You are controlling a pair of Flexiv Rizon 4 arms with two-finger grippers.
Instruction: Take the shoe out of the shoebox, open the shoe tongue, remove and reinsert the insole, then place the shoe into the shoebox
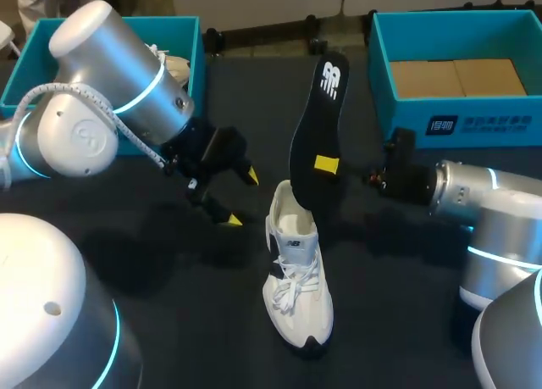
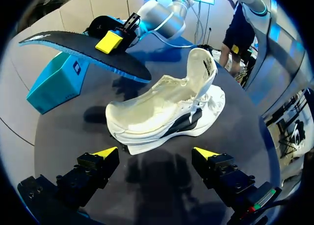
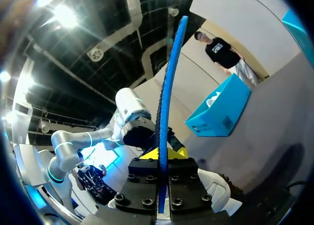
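Between the fingers of my right gripper [image 1: 329, 164] the insole [image 1: 318, 118] is pinched nearer its lower end, slanting, its lower tip just above the heel opening of the shoe [image 1: 296, 279]. It sits upright on the table [image 1: 169, 304], toe toward me. Beside its heel my left gripper [image 1: 241, 198] hangs wide open, empty.

The slanting insole [image 1: 315, 135] bars the way above the shoe [image 1: 298, 297]. The table [image 1: 195, 321] lies open either side of the shoe.
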